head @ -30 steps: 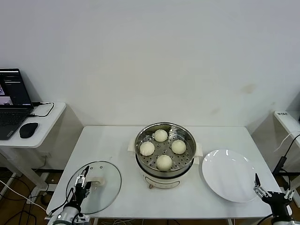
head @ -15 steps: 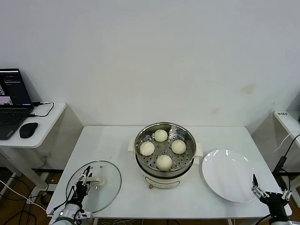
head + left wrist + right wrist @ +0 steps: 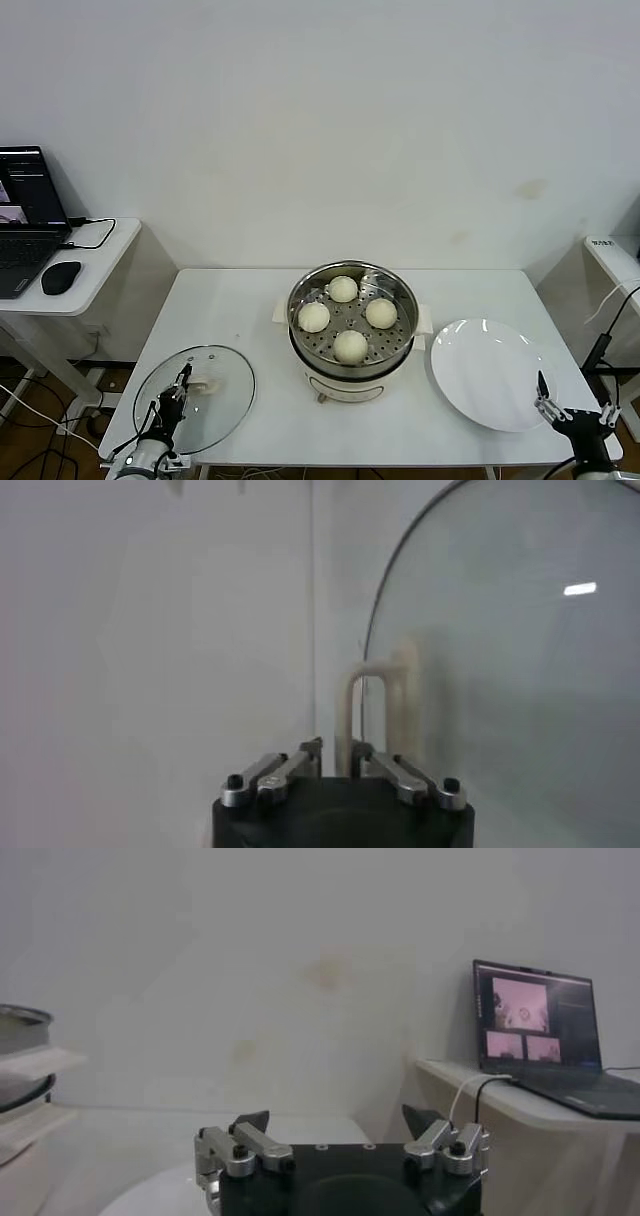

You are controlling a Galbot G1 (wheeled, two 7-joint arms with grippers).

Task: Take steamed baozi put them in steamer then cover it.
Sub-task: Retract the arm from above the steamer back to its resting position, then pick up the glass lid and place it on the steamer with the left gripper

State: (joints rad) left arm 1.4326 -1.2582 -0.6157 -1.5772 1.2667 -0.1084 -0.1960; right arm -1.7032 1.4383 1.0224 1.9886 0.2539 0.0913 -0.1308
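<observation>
Since a second ago, your left gripper [image 3: 183, 380] has closed on the cover's [image 3: 195, 398] cream handle [image 3: 378, 702] at the table's [image 3: 240, 310] near-left corner, and the glass has shifted slightly leftward. Your right gripper [image 3: 545, 398] waits near the plate's [image 3: 490, 375] right edge, fingers spread wide, holding nothing. Farther back, you see 4 baozi [image 3: 350, 346] in the uncovered steamer [image 3: 352, 330].

The left gripper [image 3: 181, 385] sits low at the table's [image 3: 250, 300] near-left corner with its fingers pinched together, while the right gripper [image 3: 545, 398] waits by the table's near-right corner, fingers spread wide.
</observation>
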